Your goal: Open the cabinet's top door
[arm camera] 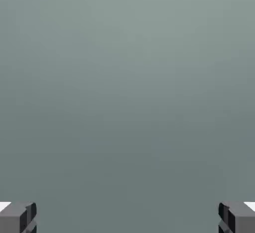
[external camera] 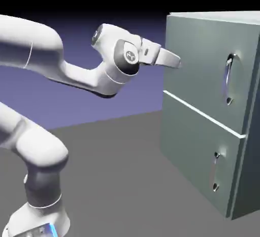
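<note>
end effector [external camera: 176, 62] beside top door [external camera: 203, 63]

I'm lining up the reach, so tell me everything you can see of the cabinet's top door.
The top door is a flat, matte grey-green panel, the upper of two on the cabinet front, closed flush above a thin pale seam. Its curved silver handle stands upright near the exterior view's right edge. Nothing touches it; the open gripper points at its left part. The hand view shows only plain panel.

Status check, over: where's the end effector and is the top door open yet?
End effector open, empty, tilted downward, near the cabinet front's left edge. Top door shut, its handle untouched, off to the right. Nothing in the way.
</note>
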You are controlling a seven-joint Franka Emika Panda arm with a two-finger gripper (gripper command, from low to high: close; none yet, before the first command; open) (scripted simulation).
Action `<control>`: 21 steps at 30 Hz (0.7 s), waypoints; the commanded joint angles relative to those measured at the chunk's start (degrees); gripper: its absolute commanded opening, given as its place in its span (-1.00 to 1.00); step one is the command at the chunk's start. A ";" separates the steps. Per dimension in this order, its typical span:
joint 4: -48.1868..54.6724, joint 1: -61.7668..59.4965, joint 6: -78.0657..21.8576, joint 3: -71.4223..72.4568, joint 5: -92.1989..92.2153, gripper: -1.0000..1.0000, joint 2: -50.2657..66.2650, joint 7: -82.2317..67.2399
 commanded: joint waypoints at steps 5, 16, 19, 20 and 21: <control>2.48 4.21 -0.20 -5.01 -12.46 0.00 -1.90 8.83; 7.93 13.47 -0.65 -16.03 -39.87 0.00 -6.07 28.24; 9.42 16.00 -0.78 -19.03 -47.35 0.00 -7.20 33.53; 9.91 16.84 -0.82 -20.04 -49.84 0.00 -7.58 35.30; 10.41 17.68 -0.86 -21.04 -52.33 0.00 -7.96 37.06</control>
